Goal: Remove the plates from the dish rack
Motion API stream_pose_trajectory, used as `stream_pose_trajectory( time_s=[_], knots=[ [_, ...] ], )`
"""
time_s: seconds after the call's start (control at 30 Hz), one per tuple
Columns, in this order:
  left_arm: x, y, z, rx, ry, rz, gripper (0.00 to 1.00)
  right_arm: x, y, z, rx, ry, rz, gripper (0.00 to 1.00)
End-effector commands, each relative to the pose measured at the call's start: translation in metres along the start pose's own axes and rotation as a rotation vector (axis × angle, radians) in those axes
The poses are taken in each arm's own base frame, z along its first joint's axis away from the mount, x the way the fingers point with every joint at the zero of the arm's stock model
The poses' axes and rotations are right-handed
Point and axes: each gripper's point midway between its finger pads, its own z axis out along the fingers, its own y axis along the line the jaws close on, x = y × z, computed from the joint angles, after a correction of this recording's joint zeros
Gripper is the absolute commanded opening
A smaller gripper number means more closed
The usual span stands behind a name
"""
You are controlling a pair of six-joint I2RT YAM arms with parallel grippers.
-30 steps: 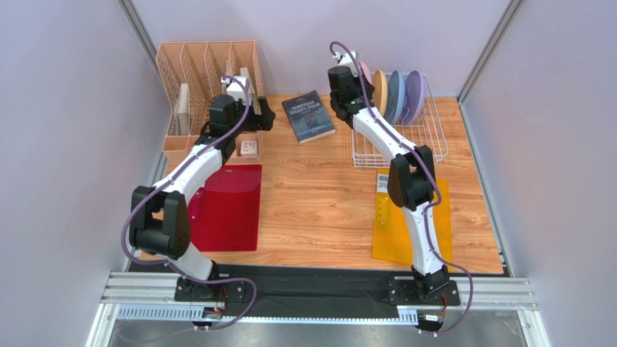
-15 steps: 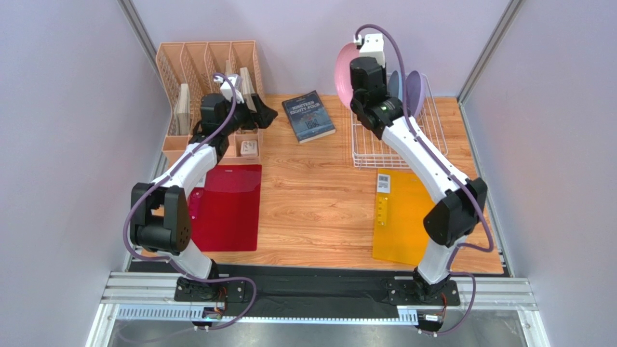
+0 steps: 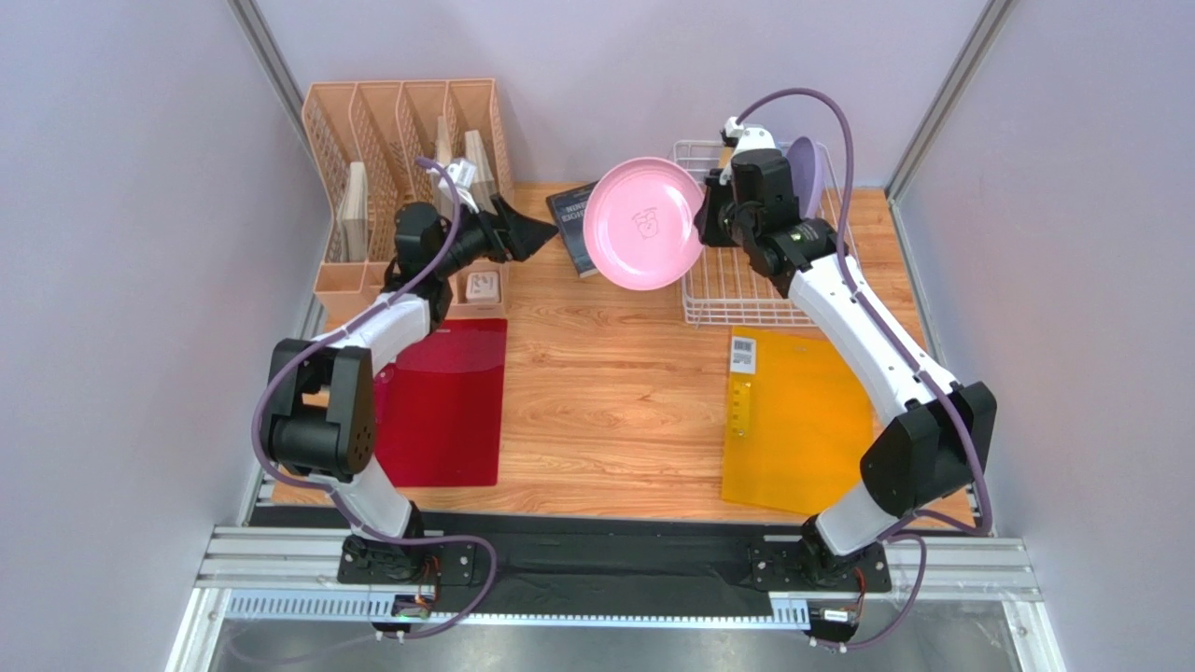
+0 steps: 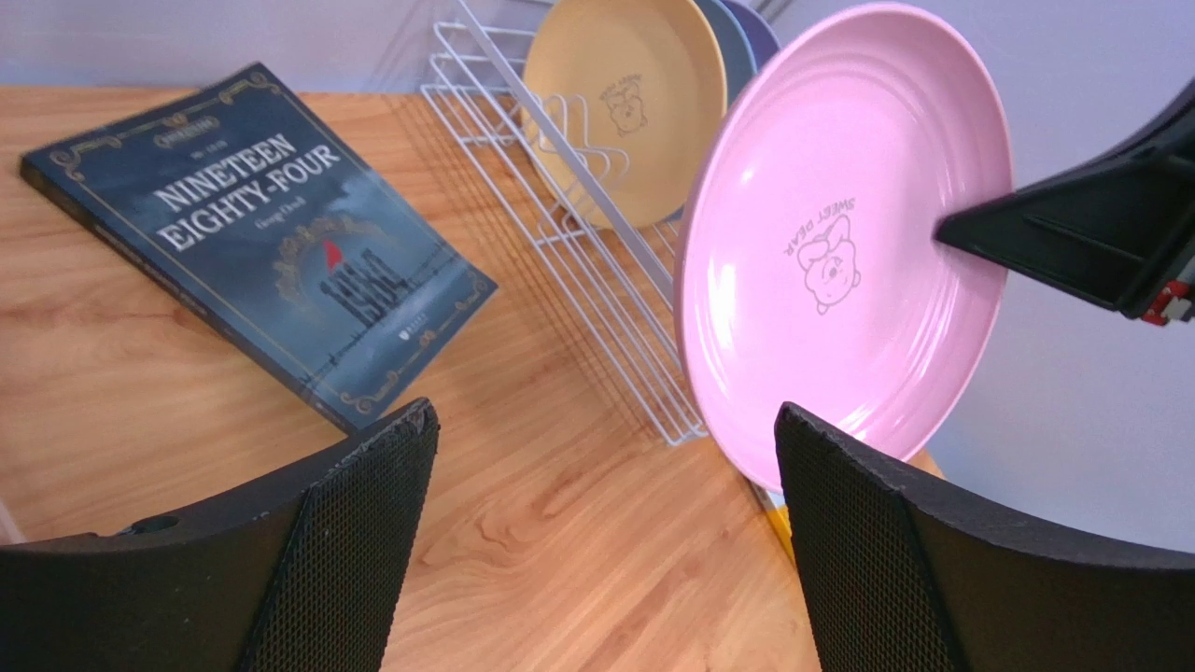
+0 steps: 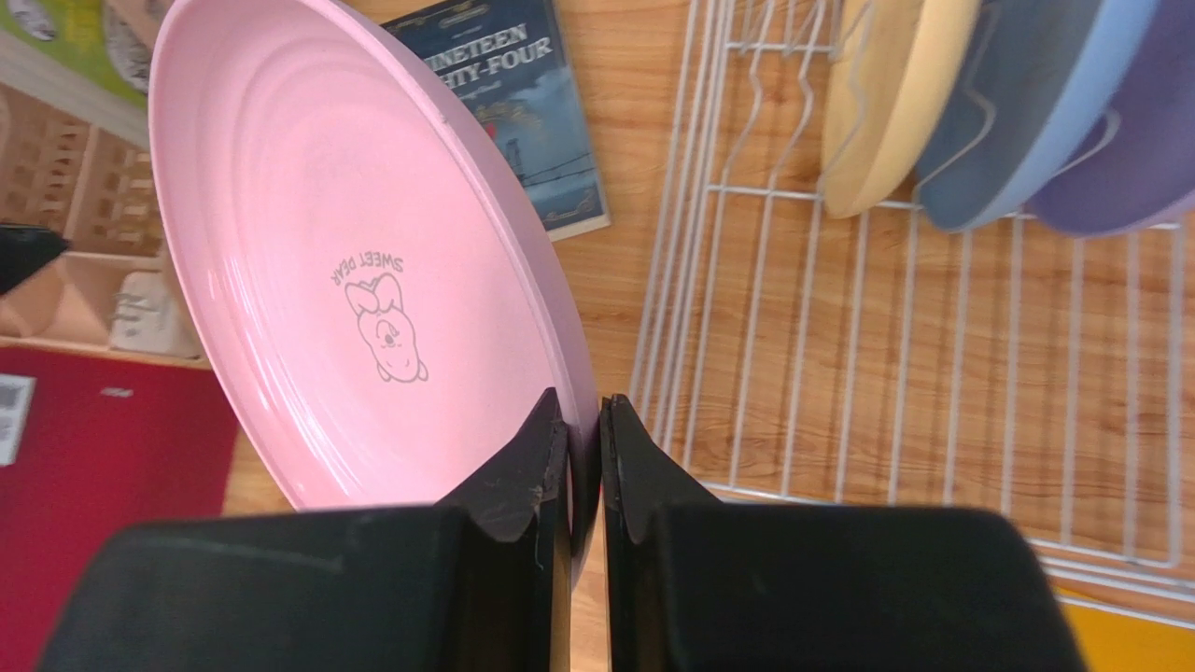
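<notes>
My right gripper (image 3: 706, 224) is shut on the rim of the pink plate (image 3: 644, 224) and holds it in the air left of the white dish rack (image 3: 769, 287). The wrist view shows its jaws (image 5: 582, 413) pinching the pink plate (image 5: 351, 252). The cream-tan plate (image 5: 891, 98), light blue plate (image 5: 1038, 112) and lavender plate (image 5: 1136, 154) stand upright in the dish rack (image 5: 912, 350). My left gripper (image 3: 540, 227) is open and empty, pointing at the pink plate (image 4: 842, 238) from the left, a short way off it. Its view (image 4: 603, 420) also shows the cream-tan plate (image 4: 638, 105) and the rack (image 4: 589, 266).
A dark blue book (image 4: 267, 238) lies on the table behind and partly under the held plate. A peach file organiser (image 3: 400, 140) stands at the back left. A red folder (image 3: 442, 399) lies front left and a yellow folder (image 3: 793, 434) front right.
My right gripper has lifted the pink plate out of the rack and swung it left over the table. My left gripper has turned and reached right towards it.
</notes>
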Motion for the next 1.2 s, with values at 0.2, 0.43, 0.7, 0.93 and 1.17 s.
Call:
stream_pose_trajectory(
  time_s=[0.2,0.43,0.7,0.93,1.17],
  knots=[
    [0.017,-0.042,0.013,0.146,-0.01,0.025,0.91,0.003,0.066,-0.013,-0.367,0.043,0.177,0.0],
    [0.031,-0.036,0.017,0.116,0.016,-0.002,0.18,0.009,0.065,-0.013,-0.384,0.055,0.191,0.0],
    [0.054,-0.018,0.006,0.009,0.107,0.014,0.0,0.004,0.022,-0.009,-0.161,0.024,0.143,0.69],
    [0.11,0.004,-0.022,-0.132,0.264,-0.015,0.0,-0.028,-0.055,-0.004,0.186,-0.075,0.075,0.8],
    [0.164,0.017,-0.042,-0.2,0.376,-0.074,0.0,-0.053,-0.092,0.019,0.343,-0.102,0.041,0.8]
  ],
)
